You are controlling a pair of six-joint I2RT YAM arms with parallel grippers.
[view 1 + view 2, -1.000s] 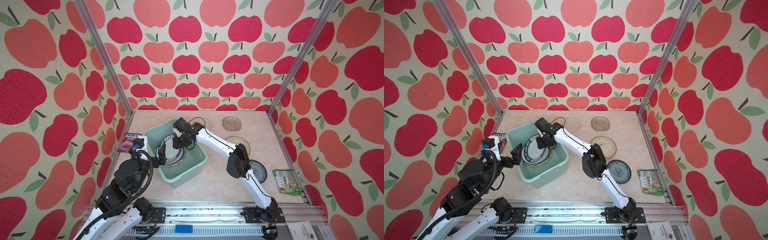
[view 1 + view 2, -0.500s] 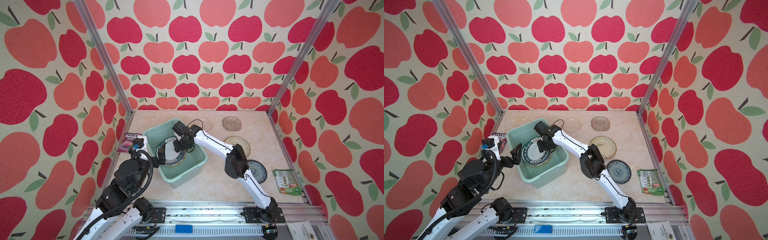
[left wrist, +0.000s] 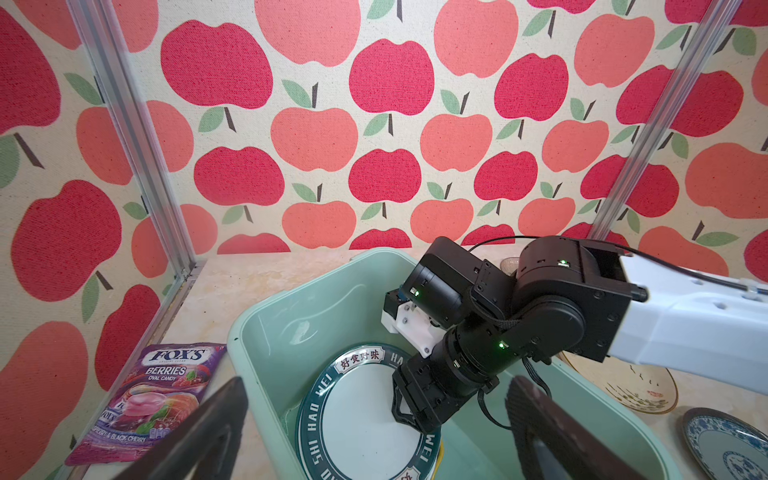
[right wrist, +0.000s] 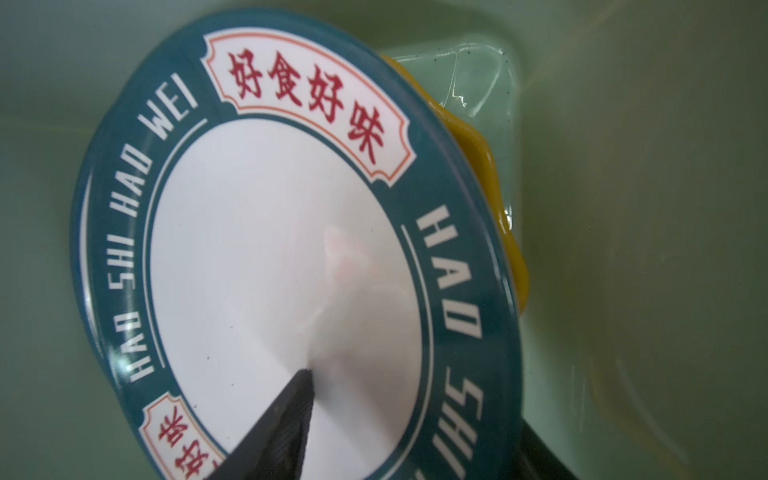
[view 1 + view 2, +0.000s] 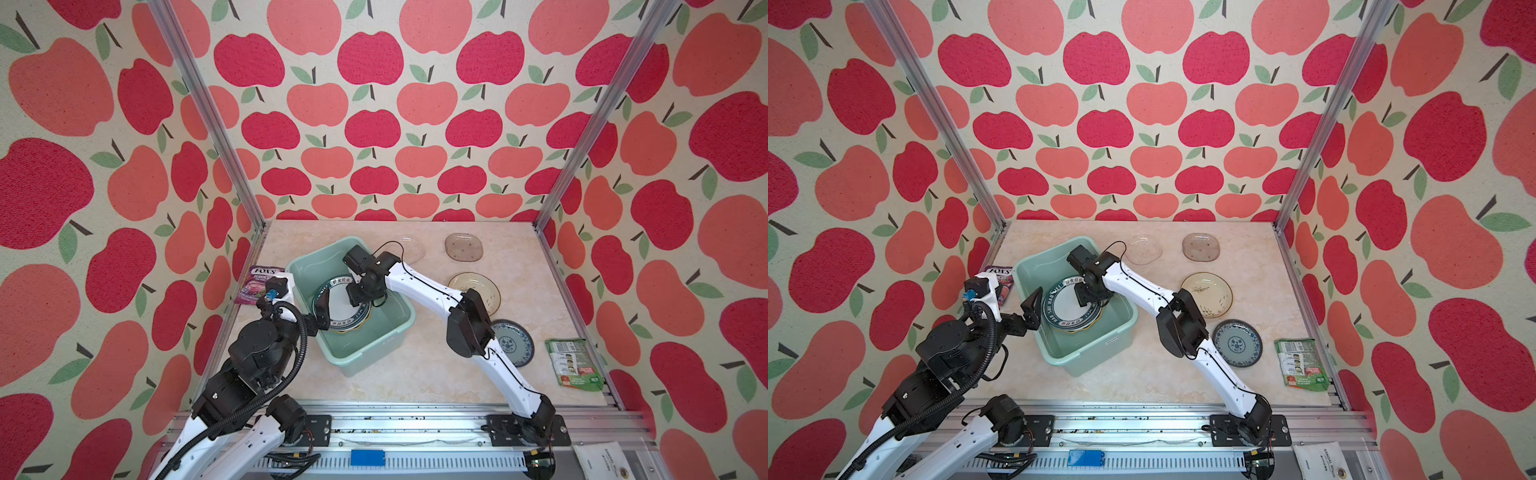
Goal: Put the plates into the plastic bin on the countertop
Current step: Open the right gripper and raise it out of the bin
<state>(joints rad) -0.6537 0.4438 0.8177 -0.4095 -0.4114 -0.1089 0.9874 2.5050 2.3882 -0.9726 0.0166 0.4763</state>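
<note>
In smooth mint bin (image 5: pixel 307 270), round teal-rimmed plate (image 5: pixel 343 311), right gripper (image 3: pixel 413 417) astride rim, grip unclear, left gripper (image 3: pixel 376 386) spread empty

right gripper (image 3: pixel 409 411) and stacked plates (image 5: pixel 1059 311) crowd the middle of the plastic bin (image 5: pixel 365 361); its near end lies open, and bare countertop (image 5: pixel 415 382) runs clear along the front edge.

Left gripper (image 3: pixel 375 381) fingers spread wide, hovering over the plastic bin (image 3: pixel 266 332). In the bin: lettered plate (image 3: pixel 361 419), dark rim, white centre. Right gripper (image 3: pixel 405 417) tip touches that centre; grip unclear. Candy packet (image 3: pixel 153 395) lies flat on the countertop (image 3: pixel 232 282) beside one wall. Cream plate (image 3: pixel 631 386) and blue-patterned plate (image 3: pixel 727 444) lie past the opposite wall.
</note>
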